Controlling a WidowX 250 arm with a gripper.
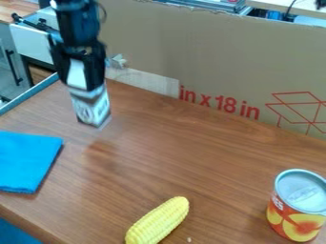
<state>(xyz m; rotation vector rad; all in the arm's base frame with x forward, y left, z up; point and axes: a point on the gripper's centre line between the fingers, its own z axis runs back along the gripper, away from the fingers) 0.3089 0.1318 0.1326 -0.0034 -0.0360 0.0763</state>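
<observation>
Well, my hand [83,85] is closed around a box [92,108], with one finger on each side of its upper part. The box is white with dark marks, and it hangs almost straight down, tipped just a bit. It is at the back left of my view, over the brown tabletop [185,152]; I can't tell if its bottom touches the wood. Nearest to it, down and to the left, a blue cloth [26,162] lies flat. A yellow corn [157,222] lies on its side near the front, at a slant. Off to the right, a can [296,205] with orange fruit on it stands upright. Behind the tabletop is brown cardboard [210,57] with red print.
</observation>
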